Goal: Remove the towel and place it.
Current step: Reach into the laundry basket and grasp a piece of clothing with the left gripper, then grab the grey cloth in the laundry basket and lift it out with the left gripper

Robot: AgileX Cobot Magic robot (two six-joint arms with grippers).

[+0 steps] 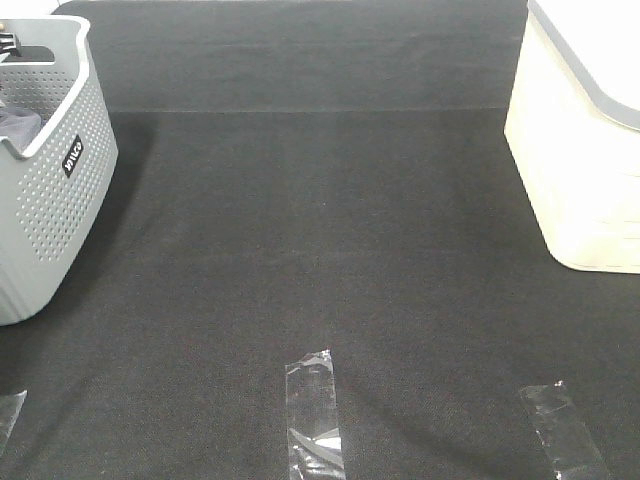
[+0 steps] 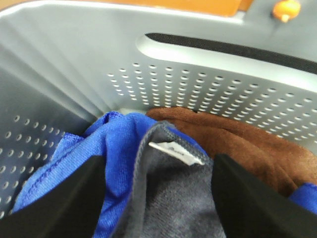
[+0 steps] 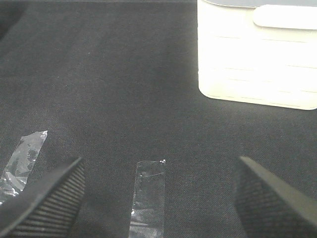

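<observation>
In the left wrist view the greyish towel (image 2: 171, 193), with a white label at its hem, lies bunched inside the grey perforated basket (image 2: 208, 94). My left gripper (image 2: 158, 220) is open, one finger on each side of the towel fold. In the exterior view neither gripper shows clearly, and only a bit of dark cloth (image 1: 18, 125) shows over the rim of the grey basket (image 1: 50, 230). My right gripper (image 3: 158, 208) is open and empty, high over the black table.
A bright blue cloth (image 2: 114, 144) and a brown cloth (image 2: 237, 144) lie beside the towel in the grey basket. A cream basket (image 1: 580, 170) stands at the right, also in the right wrist view (image 3: 257, 64). Clear tape strips (image 1: 312, 415) mark the black table near its front edge.
</observation>
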